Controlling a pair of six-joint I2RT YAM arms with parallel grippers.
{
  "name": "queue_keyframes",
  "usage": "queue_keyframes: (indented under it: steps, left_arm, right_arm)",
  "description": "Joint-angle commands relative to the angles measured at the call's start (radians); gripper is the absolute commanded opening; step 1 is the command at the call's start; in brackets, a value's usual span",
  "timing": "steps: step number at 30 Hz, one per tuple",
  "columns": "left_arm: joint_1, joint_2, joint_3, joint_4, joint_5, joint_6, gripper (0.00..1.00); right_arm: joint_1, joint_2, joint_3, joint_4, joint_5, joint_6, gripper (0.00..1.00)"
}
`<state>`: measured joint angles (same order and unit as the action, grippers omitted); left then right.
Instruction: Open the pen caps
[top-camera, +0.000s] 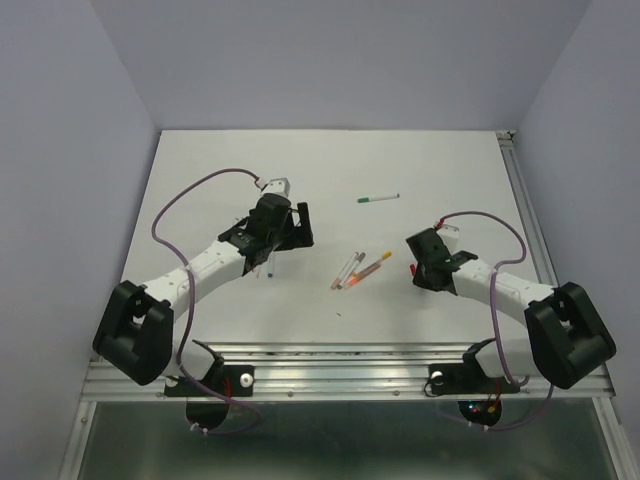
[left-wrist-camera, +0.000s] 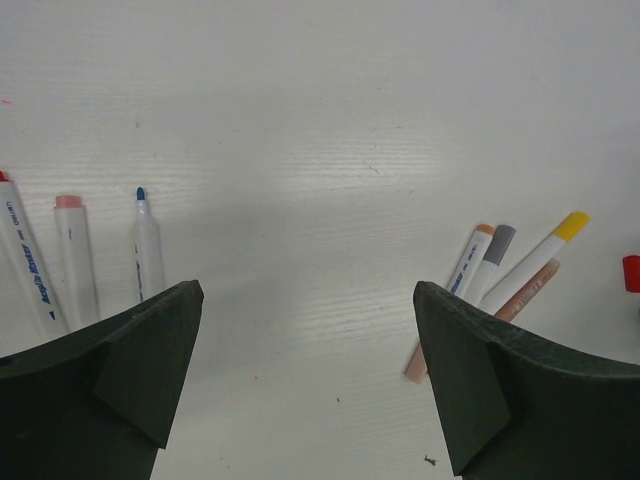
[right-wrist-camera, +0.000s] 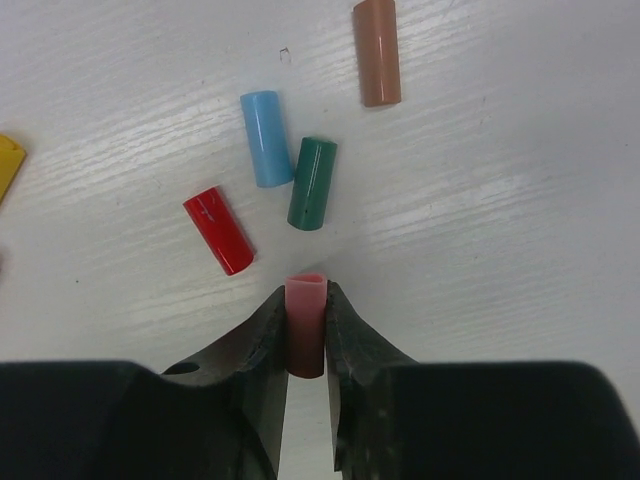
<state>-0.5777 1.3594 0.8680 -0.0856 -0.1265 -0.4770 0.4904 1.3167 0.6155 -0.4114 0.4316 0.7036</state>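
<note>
A pink cap (right-wrist-camera: 305, 335) is pinched in the right end effector (right-wrist-camera: 305, 302), probably for release beside 4 loose caps (right-wrist-camera: 265, 138) above it; the left end effector (left-wrist-camera: 308, 295) is spread wide, empty.

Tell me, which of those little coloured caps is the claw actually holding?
The pink cap, pinched in the right gripper. The red cap, blue cap, green cap and brown cap lie loose on the table.

Lower half of pink cap (right-wrist-camera: 306, 318) visible between fingers (right-wrist-camera: 262, 365) — yellow cap (right-wrist-camera: 8, 165) cut by left edge.
</note>
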Motion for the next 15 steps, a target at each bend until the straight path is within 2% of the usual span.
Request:
queue_keyframes:
  steps: [1, 5, 11, 14, 15]
  left_arm:
    - [-0.024, 0.003, 0.028, 0.035, 0.005, 0.002, 0.99]
    - [-0.043, 0.010, 0.039, 0.035, 0.002, 0.002, 0.99]
    - [-0.066, 0.027, 0.049, 0.033, 0.011, 0.009, 0.99]
    - [-0.102, 0.049, 0.063, 0.030, 0.013, 0.032, 0.99]
    - [-0.120, 0.066, 0.072, 0.030, 0.013, 0.040, 0.99]
  right_arm:
    - [-0.006, 0.007, 0.063, 0.017, 0.041, -0.010, 0.29]
    - [-0.006, 0.007, 0.066, 0.019, 0.032, -0.016, 0.36]
    - [-0.006, -0.010, 0.067, 0.017, 0.018, -0.019, 0.41]
    - [-0.007, -0.042, 0.069, 0.011, -0.004, -0.029, 0.53]
    - [-0.006, -0.066, 0.070, 0.006, -0.014, -0.035, 0.63]
